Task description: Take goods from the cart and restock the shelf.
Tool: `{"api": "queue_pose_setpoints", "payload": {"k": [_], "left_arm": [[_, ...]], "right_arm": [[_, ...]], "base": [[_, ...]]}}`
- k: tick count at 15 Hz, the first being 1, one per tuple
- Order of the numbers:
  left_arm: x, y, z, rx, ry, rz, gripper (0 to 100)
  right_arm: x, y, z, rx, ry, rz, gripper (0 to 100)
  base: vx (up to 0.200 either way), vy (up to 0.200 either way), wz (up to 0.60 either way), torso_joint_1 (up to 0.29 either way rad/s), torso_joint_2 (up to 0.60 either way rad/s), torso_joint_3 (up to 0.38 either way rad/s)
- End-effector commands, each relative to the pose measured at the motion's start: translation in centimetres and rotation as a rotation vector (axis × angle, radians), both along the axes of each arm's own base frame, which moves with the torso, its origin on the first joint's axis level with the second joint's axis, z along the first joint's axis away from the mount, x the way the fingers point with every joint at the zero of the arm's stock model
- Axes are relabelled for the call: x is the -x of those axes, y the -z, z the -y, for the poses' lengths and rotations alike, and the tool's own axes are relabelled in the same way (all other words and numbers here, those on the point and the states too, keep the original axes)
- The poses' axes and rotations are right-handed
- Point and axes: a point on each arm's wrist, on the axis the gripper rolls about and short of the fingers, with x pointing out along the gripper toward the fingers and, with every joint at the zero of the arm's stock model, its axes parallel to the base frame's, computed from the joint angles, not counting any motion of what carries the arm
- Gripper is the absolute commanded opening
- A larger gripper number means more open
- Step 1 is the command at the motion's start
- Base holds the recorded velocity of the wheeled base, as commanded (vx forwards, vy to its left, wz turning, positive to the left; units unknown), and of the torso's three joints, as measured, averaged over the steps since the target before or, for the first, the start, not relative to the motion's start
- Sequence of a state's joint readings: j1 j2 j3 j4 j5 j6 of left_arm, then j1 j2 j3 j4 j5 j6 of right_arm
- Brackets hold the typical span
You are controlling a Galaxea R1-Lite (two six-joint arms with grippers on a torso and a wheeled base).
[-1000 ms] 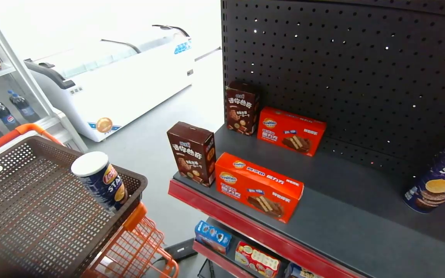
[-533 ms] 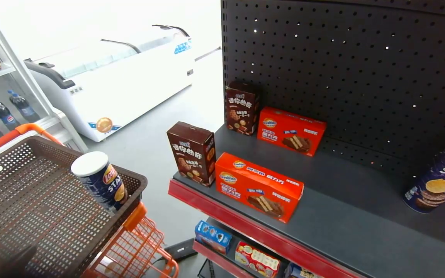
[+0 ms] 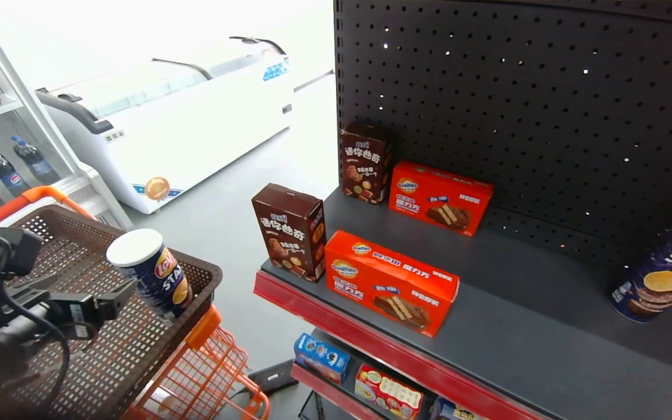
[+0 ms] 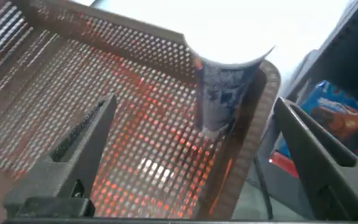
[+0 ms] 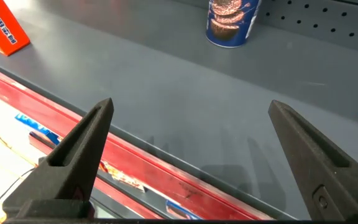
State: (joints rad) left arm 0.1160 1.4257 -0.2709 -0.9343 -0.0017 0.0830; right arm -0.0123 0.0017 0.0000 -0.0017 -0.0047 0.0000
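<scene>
Standing beside the shelf [image 3: 517, 303], the basket [image 3: 97, 356] holds one can [image 3: 149, 274] upright in its shelf-side corner, dead ahead of the left gripper [image 4: 196, 104], the nearer one, jaws spread wide, not yet around it.

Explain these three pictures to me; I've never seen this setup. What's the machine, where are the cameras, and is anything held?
It is a two-armed robot on wheels, restocking a shop shelf. The wide picture comes from its head; the other two from cameras on its wrists, looking out between the fingers. The left gripper is open over the brown basket on the cart, facing an upright chips can. The right gripper is open above the dark shelf, which carries orange boxes, brown boxes and a second chips can. Nothing is held.
</scene>
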Motion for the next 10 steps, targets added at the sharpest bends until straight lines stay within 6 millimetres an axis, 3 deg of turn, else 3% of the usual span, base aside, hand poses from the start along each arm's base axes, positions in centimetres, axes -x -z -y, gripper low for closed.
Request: {"api": "queue_pose_setpoints", "payload": {"k": [1,7,10], "left_arm": [[-2.6,4.4,0.9,0.028,0.089,-0.133,100],[-8.6,7.1,0.1,0.017,0.079,-0.069,100],[-10.3,7.9,0.2,0.014,0.085,-0.024,100]], "right_arm": [[0.0,0.0,0.0,0.0,-0.002,-0.002,100],[0.0,0.0,0.0,0.0,0.0,-0.002,100],[0.0,0.0,0.0,0.0,0.0,0.0,100]], "base": [[0.0,0.0,0.0,0.0,0.0,0.0],[0.0,0.0,0.0,0.0,0.0,0.0],[0.0,0.0,0.0,0.0,0.0,0.0]]}}
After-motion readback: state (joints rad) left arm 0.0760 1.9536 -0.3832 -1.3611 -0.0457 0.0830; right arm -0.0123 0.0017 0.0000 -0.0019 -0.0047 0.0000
